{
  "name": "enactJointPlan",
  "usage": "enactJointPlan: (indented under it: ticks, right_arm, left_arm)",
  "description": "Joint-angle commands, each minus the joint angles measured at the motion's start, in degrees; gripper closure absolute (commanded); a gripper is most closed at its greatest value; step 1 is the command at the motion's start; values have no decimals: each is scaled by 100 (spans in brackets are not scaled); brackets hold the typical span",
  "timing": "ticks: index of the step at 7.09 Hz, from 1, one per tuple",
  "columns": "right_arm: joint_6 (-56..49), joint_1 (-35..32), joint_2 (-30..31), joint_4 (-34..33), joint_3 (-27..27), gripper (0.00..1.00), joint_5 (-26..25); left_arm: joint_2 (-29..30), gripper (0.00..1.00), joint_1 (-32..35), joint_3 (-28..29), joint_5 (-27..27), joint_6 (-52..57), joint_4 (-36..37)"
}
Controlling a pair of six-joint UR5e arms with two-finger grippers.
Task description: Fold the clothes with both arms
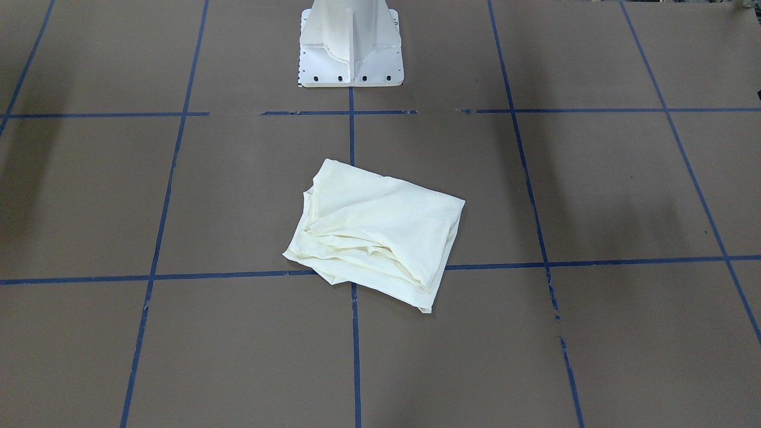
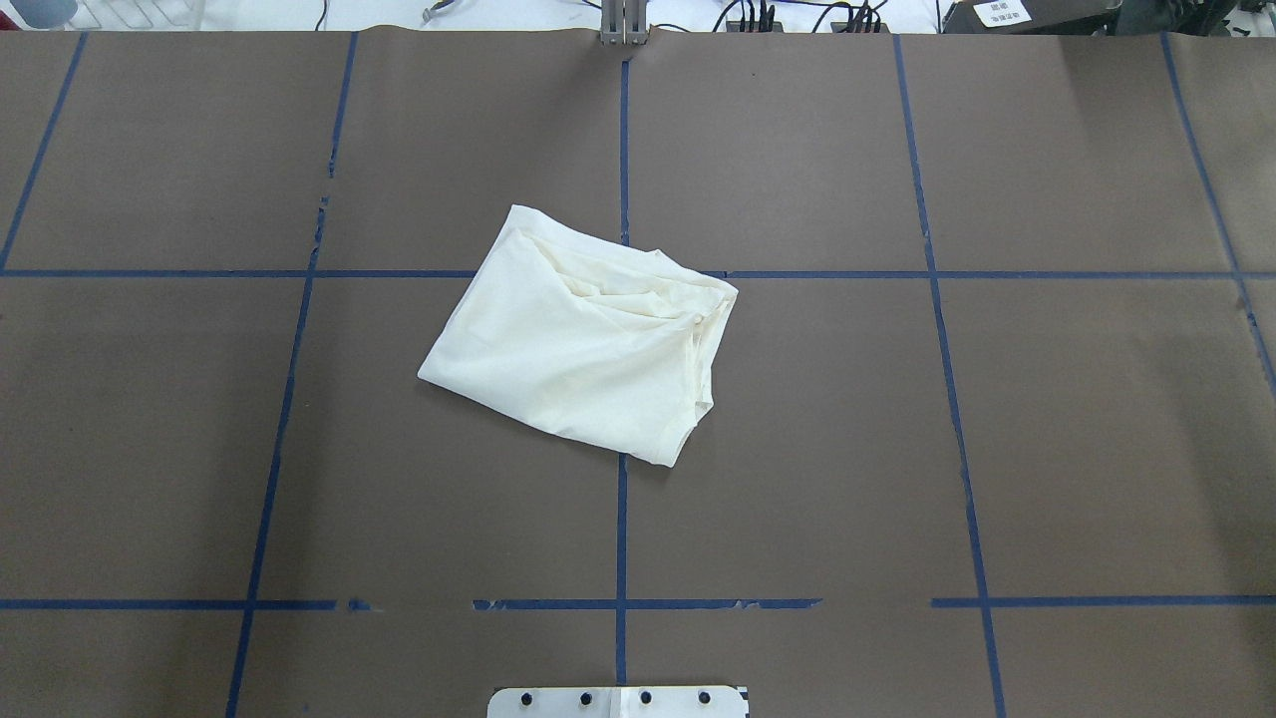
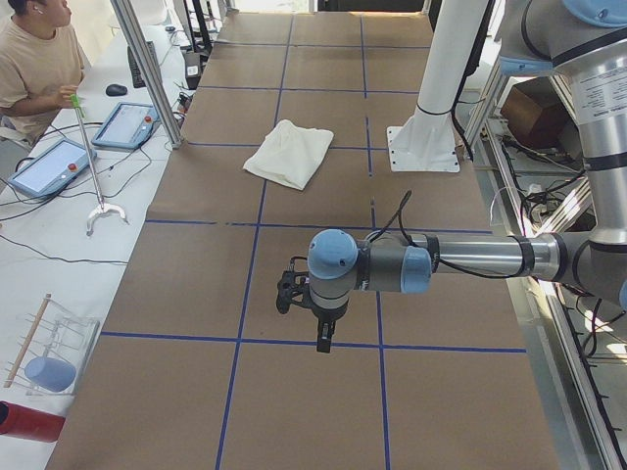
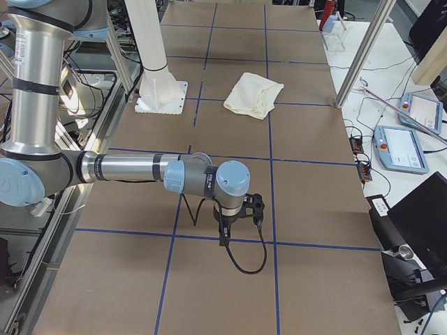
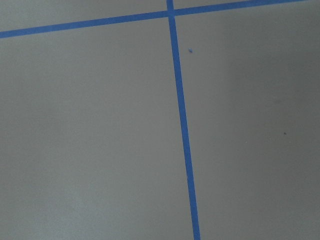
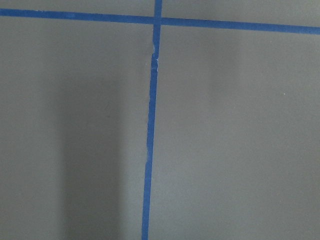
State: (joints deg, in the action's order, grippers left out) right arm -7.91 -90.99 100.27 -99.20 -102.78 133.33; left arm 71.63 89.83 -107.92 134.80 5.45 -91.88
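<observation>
Table (image 2: pixel 1097 449) first. Left arm (image 3: pixel 470 259) and right arm (image 4: pixel 126 167) sit out at 9 and 3 o'clock, well apart from the shirt (image 2: pixel 578 344). The shirt is at centre, folded plain side up, with loose layers at its 2 o'clock. Left gripper (image 3: pixel 324 338), right gripper (image 4: pixel 225 236): can't tell jaw state. Fold looks finished, so retreat high and don't snag the cloth.

- Shirt (image 1: pixel 374 232): soft, matt cream cloth, creased.
- Bench (image 1: pixel 624 196): matt brown paper-like cover; smooth blue tape lines (image 1: pixel 355 333).
- Left arm (image 3: pixel 480 257), right arm (image 4: pixel 126 167): smooth silvery metal tubes with a satin sheen.
- Pedestal base (image 1: pixel 351 47): smooth, white, rigid.
</observation>
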Motion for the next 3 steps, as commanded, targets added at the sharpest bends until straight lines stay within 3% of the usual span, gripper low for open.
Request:
enactJointPlan:
  ticks: [1, 3]
  right_arm:
    - [0, 3, 71, -3, 21, 0, -8]
    - [0, 3, 203, -3, 39, 0, -8]
  left_arm:
    - [-52, 0, 0, -10, -7, 0, 3]
    - [-53, 0, -9, 7, 2, 0, 3]
